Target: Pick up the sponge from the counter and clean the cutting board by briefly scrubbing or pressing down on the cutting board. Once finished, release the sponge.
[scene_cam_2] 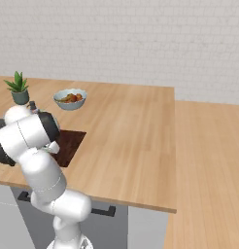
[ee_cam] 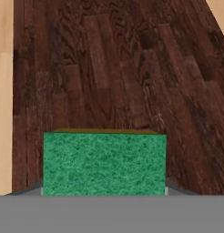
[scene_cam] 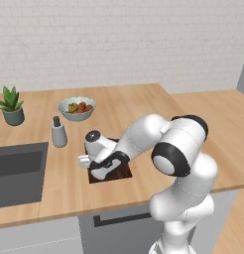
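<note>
Tool (ee_cam: 104, 193) clamped on sponge (ee_cam: 104, 164), green face up, directly over board (ee_cam: 114, 68). Board flat on surface (scene_cam: 144, 106), near sink (scene_cam: 17, 171).

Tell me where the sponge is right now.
In the hand view the sponge sits between the pincer's tips, over the cutting board, with tan counter at the board's edges.

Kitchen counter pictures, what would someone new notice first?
Probably the white arm folded low over the dark cutting board near the counter's front edge. In the hand view, the claw is shut on the green sponge just above that board. Behind sit a fruit bowl and a potted plant.
</note>
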### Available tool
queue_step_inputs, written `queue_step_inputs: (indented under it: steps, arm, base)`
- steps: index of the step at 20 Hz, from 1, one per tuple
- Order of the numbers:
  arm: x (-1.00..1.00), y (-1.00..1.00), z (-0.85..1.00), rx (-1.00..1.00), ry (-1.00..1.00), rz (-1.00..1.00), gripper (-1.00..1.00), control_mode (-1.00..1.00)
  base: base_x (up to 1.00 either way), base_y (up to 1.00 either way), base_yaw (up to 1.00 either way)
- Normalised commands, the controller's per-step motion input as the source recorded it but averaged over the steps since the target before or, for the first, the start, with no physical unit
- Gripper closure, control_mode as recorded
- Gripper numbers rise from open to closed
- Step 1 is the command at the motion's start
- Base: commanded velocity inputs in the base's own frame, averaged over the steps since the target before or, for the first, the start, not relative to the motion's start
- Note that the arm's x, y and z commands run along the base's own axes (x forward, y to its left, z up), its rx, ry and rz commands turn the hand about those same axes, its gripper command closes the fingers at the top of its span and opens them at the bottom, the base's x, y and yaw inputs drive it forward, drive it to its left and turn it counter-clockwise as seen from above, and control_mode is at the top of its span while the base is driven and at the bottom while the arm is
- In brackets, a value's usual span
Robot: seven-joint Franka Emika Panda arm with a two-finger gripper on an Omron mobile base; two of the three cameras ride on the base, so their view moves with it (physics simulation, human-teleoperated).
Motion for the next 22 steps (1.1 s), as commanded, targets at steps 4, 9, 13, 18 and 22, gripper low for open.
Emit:
queue_step_inputs:
  steps: [4, 9, 13, 18, 22]
  arm:
    - [0.42, 0.0, 0.0, 0.0, 0.0, 0.0, 1.0, -1.0]
    - [0.51, 0.05, 0.0, -0.02, 0.01, 0.0, 1.0, -1.0]
    - [0.46, 0.01, 0.0, -0.01, 0.01, 0.0, 1.0, -1.0]
    - [0.5, 0.0, 0.0, -0.01, 0.02, 0.0, 1.0, -1.0]
    - [0.53, 0.0, 0.0, -0.03, 0.05, 0.0, 1.0, -1.0]
  base:
    - [0.0, 0.0, 0.0]
    - [0.0, 0.0, 0.0]
    - [0.0, 0.0, 0.0]
    - [0.0, 0.0, 0.0]
    - [0.0, 0.0, 0.0]
